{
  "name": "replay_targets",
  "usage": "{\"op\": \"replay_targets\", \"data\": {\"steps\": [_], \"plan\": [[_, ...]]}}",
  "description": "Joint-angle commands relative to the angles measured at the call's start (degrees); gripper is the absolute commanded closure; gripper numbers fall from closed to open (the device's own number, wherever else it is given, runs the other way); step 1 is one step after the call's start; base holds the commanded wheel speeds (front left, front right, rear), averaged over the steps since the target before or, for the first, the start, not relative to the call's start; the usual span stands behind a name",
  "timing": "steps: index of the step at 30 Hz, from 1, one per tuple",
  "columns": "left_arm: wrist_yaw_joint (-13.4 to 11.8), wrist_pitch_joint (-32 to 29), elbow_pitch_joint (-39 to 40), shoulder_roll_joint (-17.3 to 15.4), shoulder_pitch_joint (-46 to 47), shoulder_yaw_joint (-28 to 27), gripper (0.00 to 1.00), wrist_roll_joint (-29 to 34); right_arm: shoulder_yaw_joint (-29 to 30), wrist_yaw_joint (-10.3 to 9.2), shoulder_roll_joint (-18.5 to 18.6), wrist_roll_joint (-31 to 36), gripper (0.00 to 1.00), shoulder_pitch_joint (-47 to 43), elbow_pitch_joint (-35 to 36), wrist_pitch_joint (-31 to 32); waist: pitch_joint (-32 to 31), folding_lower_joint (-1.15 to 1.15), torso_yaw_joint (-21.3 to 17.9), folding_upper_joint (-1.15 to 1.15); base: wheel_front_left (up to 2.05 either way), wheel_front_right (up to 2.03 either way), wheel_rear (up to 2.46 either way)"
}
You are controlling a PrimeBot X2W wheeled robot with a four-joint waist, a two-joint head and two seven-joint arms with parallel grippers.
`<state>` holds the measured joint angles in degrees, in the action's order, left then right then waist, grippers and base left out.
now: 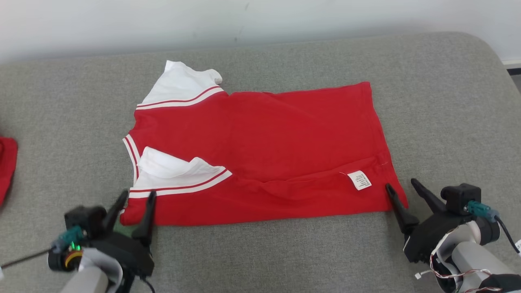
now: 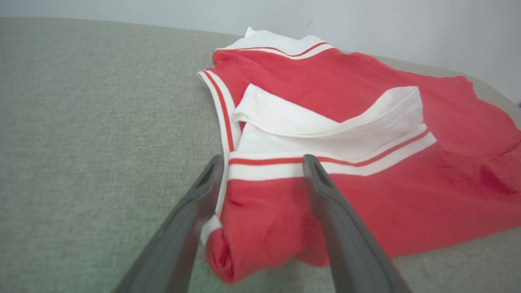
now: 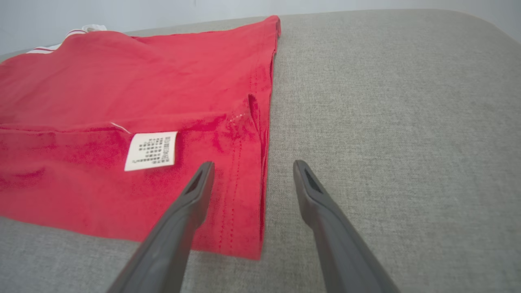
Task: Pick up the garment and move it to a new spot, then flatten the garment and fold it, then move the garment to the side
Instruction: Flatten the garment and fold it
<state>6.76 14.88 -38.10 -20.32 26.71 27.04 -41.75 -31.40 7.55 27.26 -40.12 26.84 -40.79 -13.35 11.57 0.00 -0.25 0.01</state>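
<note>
The garment (image 1: 264,150) is a red shirt with white striped sleeves, lying folded lengthwise on the grey cushion, collar end at the left, hem at the right. A white care label (image 1: 360,180) shows near the hem. My left gripper (image 1: 137,197) stands open at the shirt's near left corner, and that corner (image 2: 260,219) lies loose between the fingers. At the near right corner my right gripper (image 1: 401,185) is open too, its fingers straddling the hem edge (image 3: 264,171) without pinching it.
The grey cushion (image 1: 447,101) ends at a pale wall behind and curves off at the right. Another piece of red cloth (image 1: 6,167) lies at the far left edge. Bare cushion runs along the front (image 1: 276,260).
</note>
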Motion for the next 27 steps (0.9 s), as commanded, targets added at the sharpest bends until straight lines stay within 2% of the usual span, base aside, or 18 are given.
{"op": "replay_targets", "data": {"steps": [1,9,21,22,23,24,27], "plan": [[-0.2,0.4,0.2,0.1,-1.1,-0.1,0.00,0.6,0.2,-0.15,-0.2,0.4,0.00,-0.6,-0.2,-0.4,0.2,0.00,0.1,-0.01,0.00,0.00,0.00],[-1.8,0.3,0.9,0.5,-3.0,-2.1,0.00,2.3,-0.8,-0.15,-2.0,3.5,0.00,-0.4,-2.1,-0.6,1.7,0.00,-0.7,-0.01,0.00,0.00,0.00],[-5.3,0.1,5.9,1.5,-9.5,-5.0,0.00,3.1,-2.2,-0.14,-3.7,3.5,0.02,-2.3,-3.7,-0.7,0.1,0.00,-0.4,-0.01,0.00,0.00,0.00],[-5.2,-0.5,5.9,1.8,-9.7,-4.7,0.00,2.7,-2.2,-0.14,-3.8,3.3,0.42,-2.5,-3.6,-0.7,-0.1,0.00,-0.3,-0.01,0.00,0.00,0.00],[-5.0,-1.2,5.7,1.9,-10.0,-4.4,0.23,2.5,-2.3,-0.14,-3.8,3.1,0.73,-2.7,-3.6,-0.7,-0.2,0.00,-0.2,-0.01,0.00,0.00,0.00],[-4.9,-1.6,5.6,1.7,-10.1,-4.0,1.00,2.9,-2.5,-0.14,-3.9,3.1,1.00,-2.8,-3.6,-0.6,-0.4,0.00,-0.3,-0.01,0.00,0.00,0.00],[-4.9,-1.3,5.6,2.3,-10.5,-4.0,1.00,2.5,-2.8,-0.14,-3.9,2.8,1.00,-3.0,-3.6,-0.6,-1.5,0.00,-0.2,-0.01,0.00,0.00,0.00]]}}
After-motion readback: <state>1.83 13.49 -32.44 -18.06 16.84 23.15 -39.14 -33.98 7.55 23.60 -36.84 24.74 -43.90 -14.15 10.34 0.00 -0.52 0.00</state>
